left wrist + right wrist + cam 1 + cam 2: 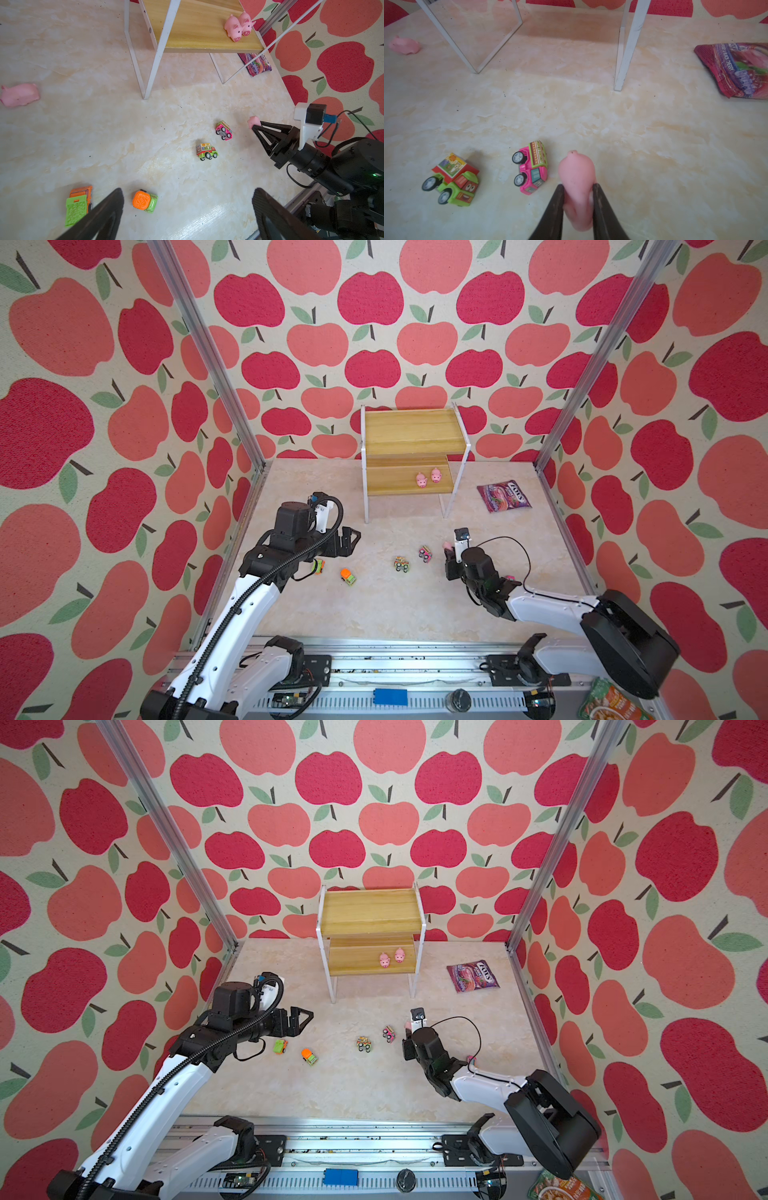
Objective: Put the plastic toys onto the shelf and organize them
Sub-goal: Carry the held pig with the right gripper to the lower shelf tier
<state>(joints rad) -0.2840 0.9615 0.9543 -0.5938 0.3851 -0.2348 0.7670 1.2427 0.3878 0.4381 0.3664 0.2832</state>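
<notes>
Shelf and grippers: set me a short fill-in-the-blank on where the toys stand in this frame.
The shelf holds ____ pigs, both on its lower board.
The right gripper, shut on a third pig, is nearest the ____ car.
The left gripper is ____ and holds nothing.
Missing words: two; pink; open.

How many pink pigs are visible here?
4. Two pink pigs stand together on the shelf's lower board; a third pig is pinched in the right gripper; a fourth pig lies on the table, seen only in wrist views. More may hide under the arms.
</notes>
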